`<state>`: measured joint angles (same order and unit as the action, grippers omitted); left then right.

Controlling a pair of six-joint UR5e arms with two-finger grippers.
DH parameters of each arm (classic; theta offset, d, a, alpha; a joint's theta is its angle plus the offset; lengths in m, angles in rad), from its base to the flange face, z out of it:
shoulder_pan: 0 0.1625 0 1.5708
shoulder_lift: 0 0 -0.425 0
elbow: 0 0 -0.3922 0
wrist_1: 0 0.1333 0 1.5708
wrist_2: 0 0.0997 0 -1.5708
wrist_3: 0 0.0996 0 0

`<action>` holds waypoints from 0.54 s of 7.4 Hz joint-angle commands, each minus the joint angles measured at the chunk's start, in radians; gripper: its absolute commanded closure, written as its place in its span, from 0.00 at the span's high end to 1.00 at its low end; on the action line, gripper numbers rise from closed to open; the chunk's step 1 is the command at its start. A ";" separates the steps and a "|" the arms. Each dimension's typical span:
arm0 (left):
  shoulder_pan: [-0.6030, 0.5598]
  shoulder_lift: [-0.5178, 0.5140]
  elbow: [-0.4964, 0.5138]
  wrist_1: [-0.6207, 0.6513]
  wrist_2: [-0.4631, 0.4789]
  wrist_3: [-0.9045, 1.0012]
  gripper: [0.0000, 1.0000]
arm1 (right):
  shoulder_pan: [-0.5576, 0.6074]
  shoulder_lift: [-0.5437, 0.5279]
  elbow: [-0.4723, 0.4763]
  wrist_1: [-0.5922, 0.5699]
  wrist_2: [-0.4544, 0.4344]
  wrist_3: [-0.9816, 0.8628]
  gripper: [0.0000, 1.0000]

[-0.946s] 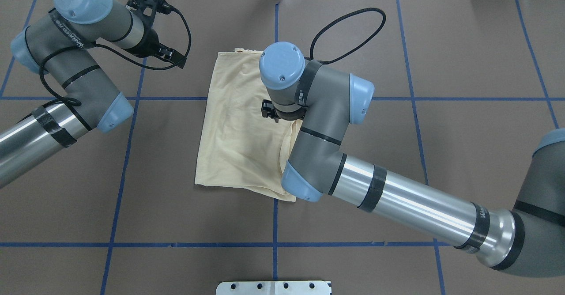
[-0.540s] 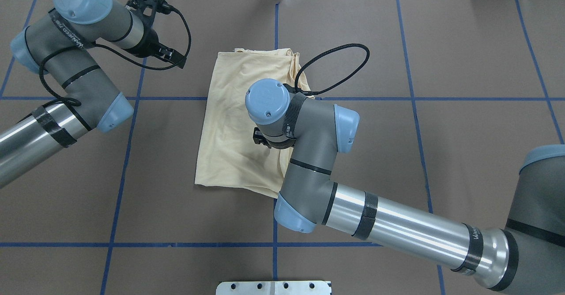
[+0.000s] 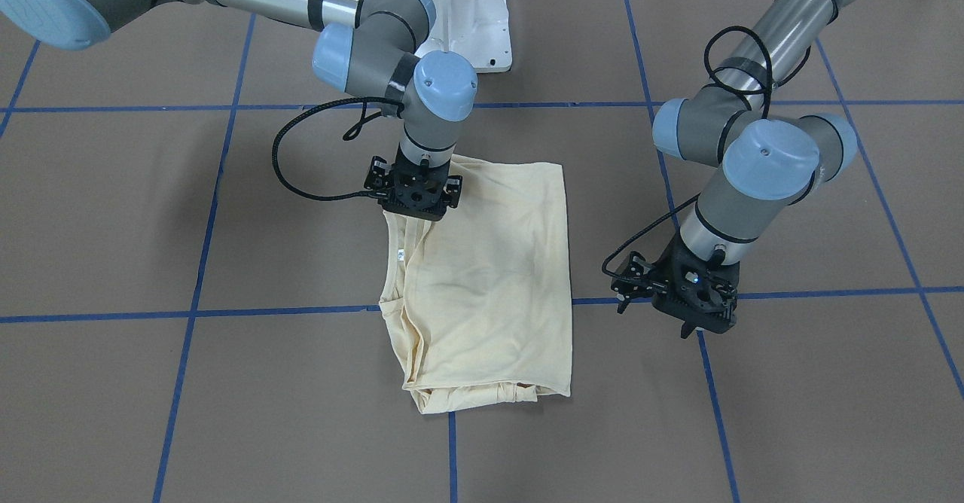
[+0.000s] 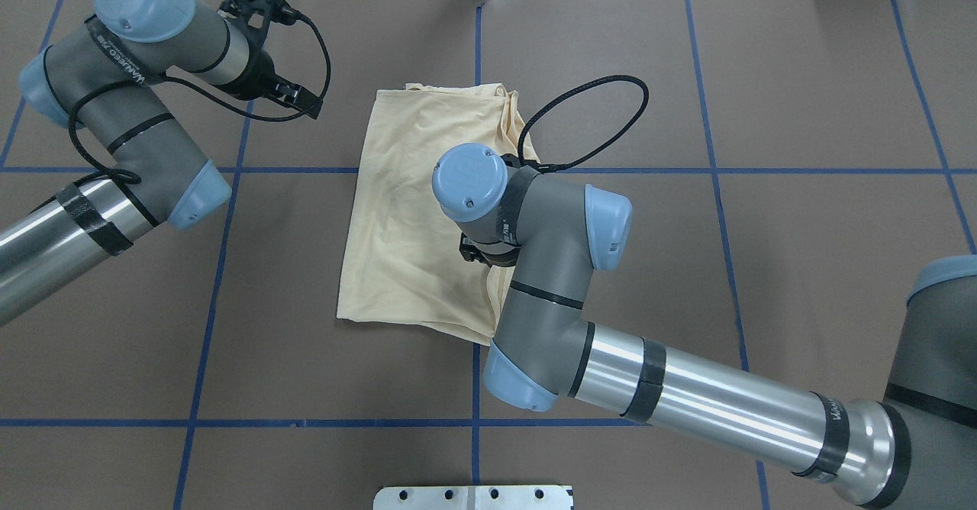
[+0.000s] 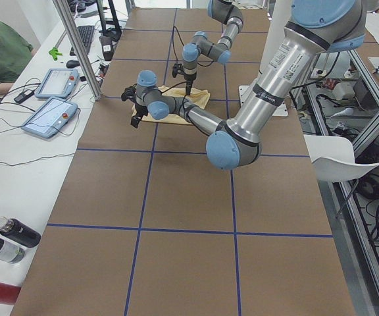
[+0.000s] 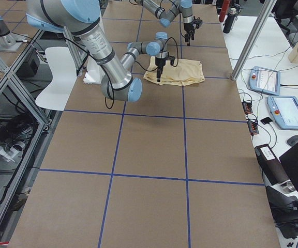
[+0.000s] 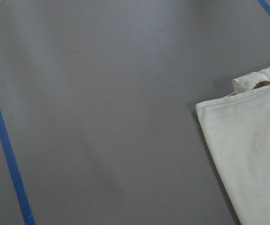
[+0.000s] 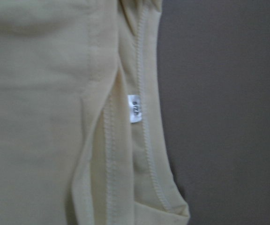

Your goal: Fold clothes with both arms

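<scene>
Stacked folds of the shirt (image 3: 497, 262) could be dragged askew by the right hand (image 3: 413, 196) at its edge, whose jaws are wide open.

One fixed camera looks down from behind the robot; another faces it across the worktop (image 3: 753, 413). Both share the shirt (image 4: 412, 212) mid-frame. Two distant end cameras look along the worktop. Close wrist cameras: left catches shirt at 4 o'clock, right its neck label (image 8: 134, 108).
</scene>
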<state>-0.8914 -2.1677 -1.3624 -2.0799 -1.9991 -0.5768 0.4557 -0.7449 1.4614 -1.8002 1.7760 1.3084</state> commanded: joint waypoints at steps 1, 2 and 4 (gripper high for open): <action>0.000 -0.001 0.000 0.000 0.000 0.000 1.00 | -0.015 -0.193 0.219 -0.034 -0.032 -0.052 1.00; 0.000 -0.001 -0.003 0.000 -0.001 -0.002 1.00 | -0.022 -0.246 0.288 -0.031 -0.046 -0.058 1.00; 0.003 0.027 -0.058 0.001 -0.001 -0.059 1.00 | -0.019 -0.241 0.345 -0.001 -0.044 -0.032 1.00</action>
<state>-0.8901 -2.1619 -1.3818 -2.0798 -2.0001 -0.5972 0.4372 -0.9757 1.7607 -1.8211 1.7352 1.2602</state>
